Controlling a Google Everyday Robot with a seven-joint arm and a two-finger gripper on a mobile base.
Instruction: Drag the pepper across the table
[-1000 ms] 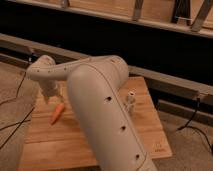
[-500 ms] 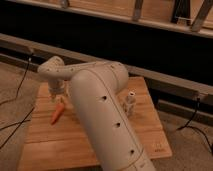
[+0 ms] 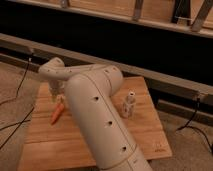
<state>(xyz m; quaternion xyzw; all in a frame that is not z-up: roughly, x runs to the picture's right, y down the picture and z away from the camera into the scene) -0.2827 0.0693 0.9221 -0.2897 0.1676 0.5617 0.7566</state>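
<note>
Pepper (image 3: 57,114) is seen lying on the left part of the counter (image 3: 47,146), tilted, with its upper end pointing toward the far side and its narrow tip toward the near left. Directly above that upper end the gripper (image 3: 58,96) is found, pointed downward and touching or almost touching the pepper; it is partly open, not clamped on the pepper. The gripper is carried by a thick white arm (image 3: 96,117), which bends at the far left of the counter and runs to the near edge of the view, covering the counter's middle. To the right of the arm, a small white bottle (image 3: 129,104) is set upright on the wood, well apart from the pepper. Beyond the counter a grey rail (image 3: 150,76) is visible before a dark wall.
</note>
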